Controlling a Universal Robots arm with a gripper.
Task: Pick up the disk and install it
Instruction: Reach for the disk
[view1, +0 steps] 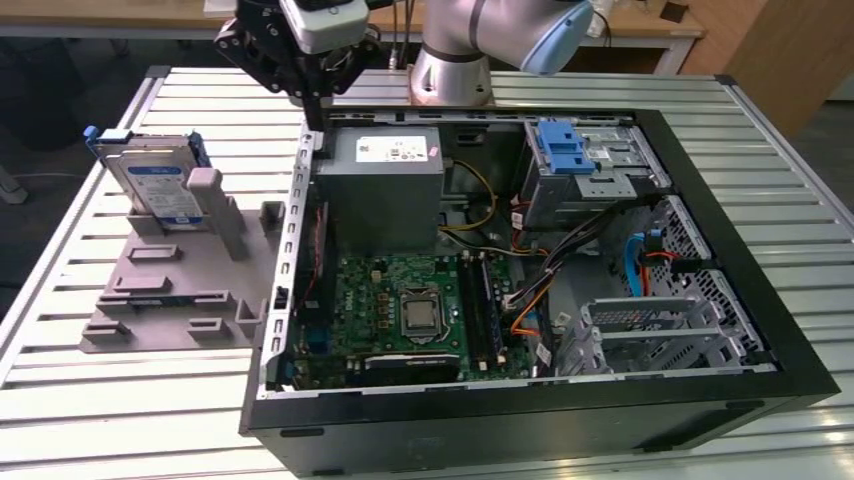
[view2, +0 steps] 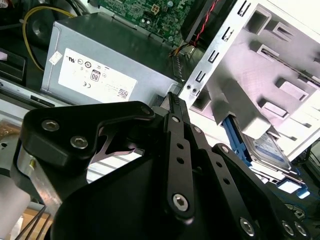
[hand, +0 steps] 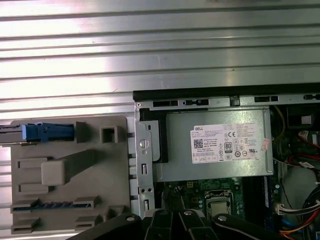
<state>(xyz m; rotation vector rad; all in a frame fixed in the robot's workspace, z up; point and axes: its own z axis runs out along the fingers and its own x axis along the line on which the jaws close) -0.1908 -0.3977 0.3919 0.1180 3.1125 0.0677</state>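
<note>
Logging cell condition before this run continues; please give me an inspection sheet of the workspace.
Surface: slatted silver metal table, carrying an open black computer case and a grey plastic fixture.
Job's things: silver-grey rectangular disk in blue bracket standing upright in the fixture, not gripped; metal drive cage with blue latch inside the case.
Clutter: nothing seen.
Grippers: black gripper hovering over the case's edge beside the grey power-supply box, apart from the disk.
Cables: yellow, red, orange and blue wires inside the case.
Surroundings: wooden furniture behind.
</note>
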